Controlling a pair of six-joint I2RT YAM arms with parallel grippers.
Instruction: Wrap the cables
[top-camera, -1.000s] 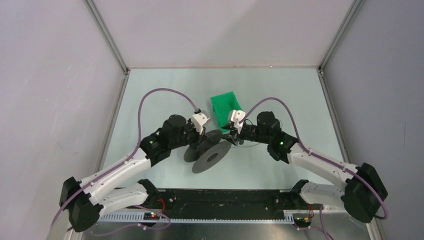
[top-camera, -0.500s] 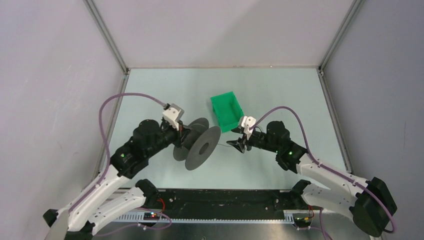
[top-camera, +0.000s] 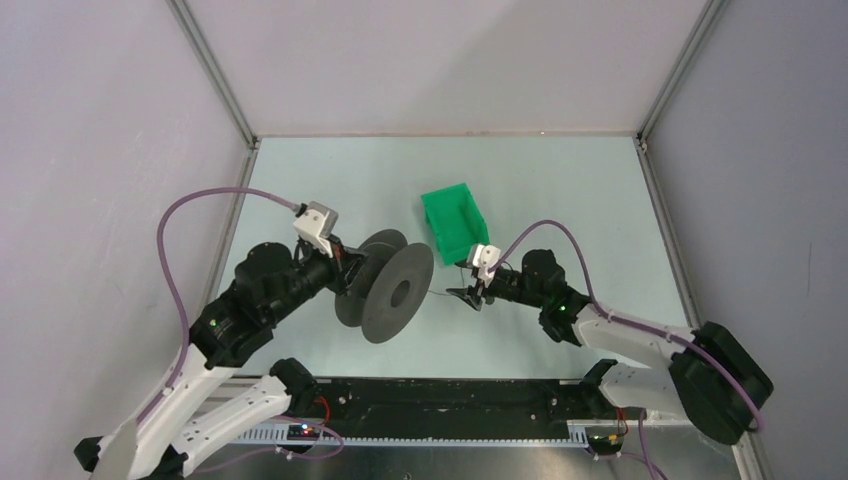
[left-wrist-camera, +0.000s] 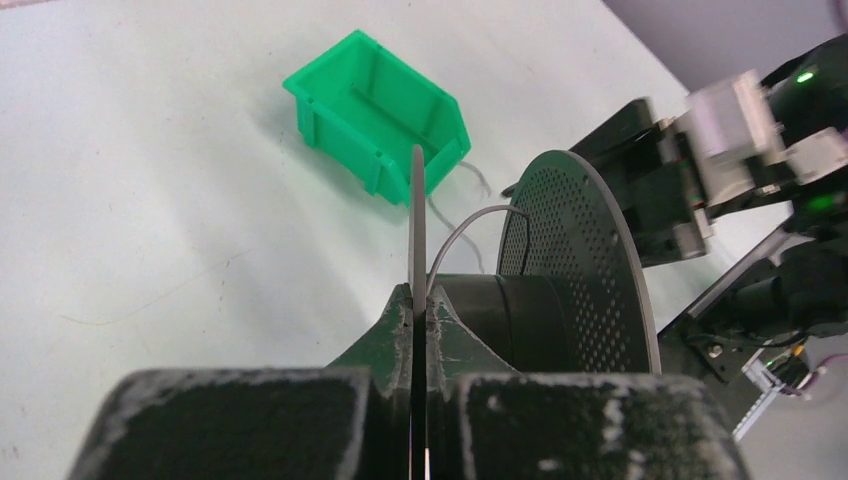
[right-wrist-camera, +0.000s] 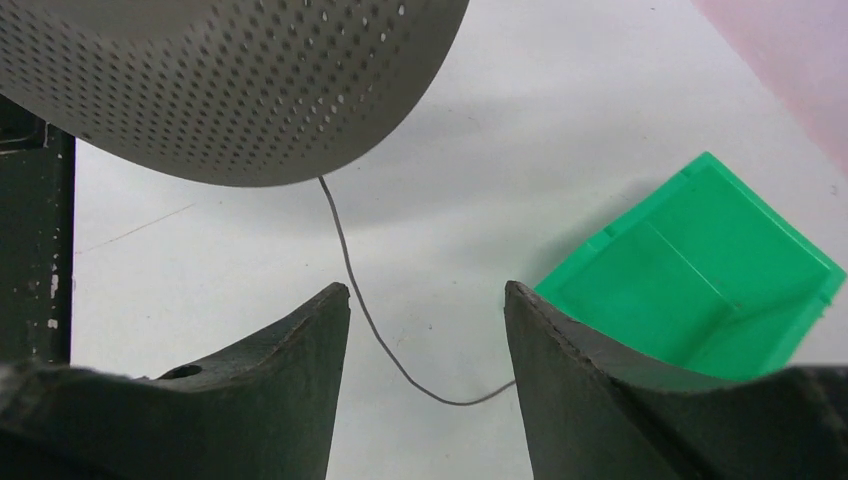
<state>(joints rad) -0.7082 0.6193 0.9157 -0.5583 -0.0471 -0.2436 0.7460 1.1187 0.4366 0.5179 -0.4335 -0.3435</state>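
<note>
- The cable (right-wrist-camera: 346, 262) is a very thin grey wire, thin like a hair and much thinner than a robot finger.
- It is bendy. It comes out from under the spool (top-camera: 392, 318) and runs away from it in a soft curve.
- In the right wrist view, the cable passes from the spool's dotted round plate down into the gap between the two fingers, then bends off to the side.
- I cannot tell if the cable touches those fingers.
- In the left wrist view, a short bit of cable makes a small arch over the middle drum of the spool, between its two round plates.
- Another small curl of cable lies on the desk (top-camera: 560, 200) past the spool, just beside the green bin (top-camera: 452, 225).
- The spool is dark grey, with two big round plates full of tiny holes. It is held up off the desk by the left jaws.
- The left jaws are pressed together on the thin edge of the spool plate nearest to them.
- The right jaws are apart and grip nothing. They sit just beside the spool, on the side away from the left arm.
- The green bin is near the spool, on its far side from the arm bases.
</note>
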